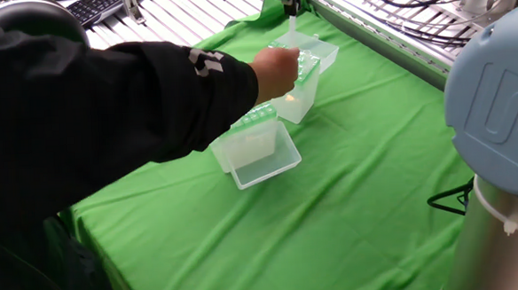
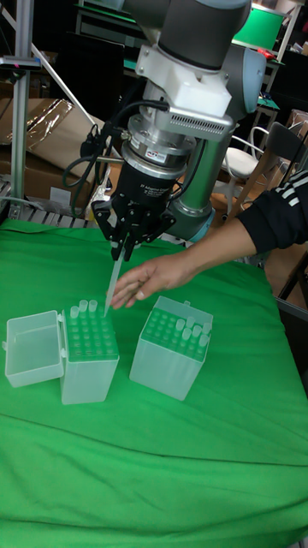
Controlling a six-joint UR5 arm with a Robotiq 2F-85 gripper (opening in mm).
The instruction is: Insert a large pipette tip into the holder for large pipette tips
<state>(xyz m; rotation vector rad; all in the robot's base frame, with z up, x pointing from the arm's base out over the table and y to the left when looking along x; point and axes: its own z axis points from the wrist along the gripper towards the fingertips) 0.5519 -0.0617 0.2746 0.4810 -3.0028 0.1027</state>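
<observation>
The large pipette tip [image 2: 113, 282] is being gripped between the fingers of the gripper [image 2: 127, 248] and is hanging straight below it. The holder for large pipette tips [image 2: 90, 351] is being kept under the gripper on the cloth [image 2: 171, 462]. A person's hand [image 2: 154, 278] is being held below the gripper, just beside the tip and above the holder. A second tip box [image 2: 171, 351] is being kept near the holder, off to the gripper's side.

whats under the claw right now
The large pipette tip hangs from the claw, above the green top of the holder for large pipette tips. A person's hand reaches in beside it. Whether the tip's end has entered a hole cannot be seen.
</observation>
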